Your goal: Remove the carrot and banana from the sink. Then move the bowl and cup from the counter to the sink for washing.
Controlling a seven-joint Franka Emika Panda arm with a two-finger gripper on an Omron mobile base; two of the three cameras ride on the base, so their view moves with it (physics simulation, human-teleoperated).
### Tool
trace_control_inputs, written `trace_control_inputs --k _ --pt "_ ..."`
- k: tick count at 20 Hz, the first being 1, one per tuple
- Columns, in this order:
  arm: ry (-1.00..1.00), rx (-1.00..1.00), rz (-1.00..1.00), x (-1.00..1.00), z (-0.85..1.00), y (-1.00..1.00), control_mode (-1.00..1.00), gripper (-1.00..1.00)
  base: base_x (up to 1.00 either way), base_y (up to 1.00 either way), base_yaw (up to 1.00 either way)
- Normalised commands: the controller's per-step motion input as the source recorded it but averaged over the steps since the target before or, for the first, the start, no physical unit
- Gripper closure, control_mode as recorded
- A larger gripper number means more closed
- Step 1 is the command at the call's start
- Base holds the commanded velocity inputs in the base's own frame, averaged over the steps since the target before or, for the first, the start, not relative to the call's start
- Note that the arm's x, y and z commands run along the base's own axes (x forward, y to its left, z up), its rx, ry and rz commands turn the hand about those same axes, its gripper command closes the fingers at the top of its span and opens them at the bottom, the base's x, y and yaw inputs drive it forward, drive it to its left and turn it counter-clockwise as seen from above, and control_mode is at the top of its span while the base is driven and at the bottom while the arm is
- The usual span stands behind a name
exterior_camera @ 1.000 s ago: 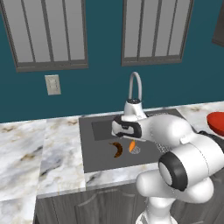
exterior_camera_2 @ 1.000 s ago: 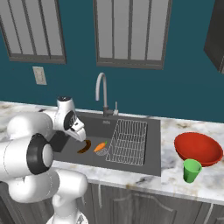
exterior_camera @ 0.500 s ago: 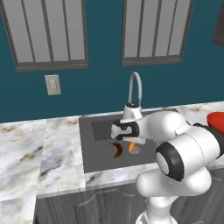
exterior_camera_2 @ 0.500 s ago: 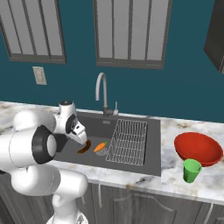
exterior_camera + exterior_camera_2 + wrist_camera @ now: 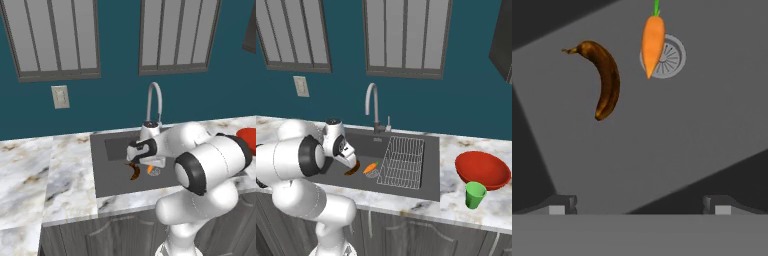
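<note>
Gripper [image 5: 640,204] jaws spread wide, nothing between them, hanging over the sink [image 5: 421,186] floor. Banana [image 5: 604,80] and carrot [image 5: 652,45] lie just ahead of it, apart from each other; carrot tip overlaps the drain [image 5: 671,56]. Wire rack [image 5: 402,161] sits in the right part of the basin. Bowl [image 5: 482,170] and cup [image 5: 474,194] on the counter [image 5: 451,150] right of the sink, cup just in front of the bowl.

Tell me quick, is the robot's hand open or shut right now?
End effector: open, holding nothing, above the sink floor near the banana and carrot.
</note>
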Motion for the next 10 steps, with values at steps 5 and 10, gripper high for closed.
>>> trace_control_inputs --k 5,10 --pt "0.0 0.0 0.0 0.1 -0.2 0.0 -1.0 -1.0 0.0 0.0 0.0" --pt "0.0 0.0 0.0 0.1 -0.2 0.0 -1.0 -1.0 0.0 0.0 0.0"
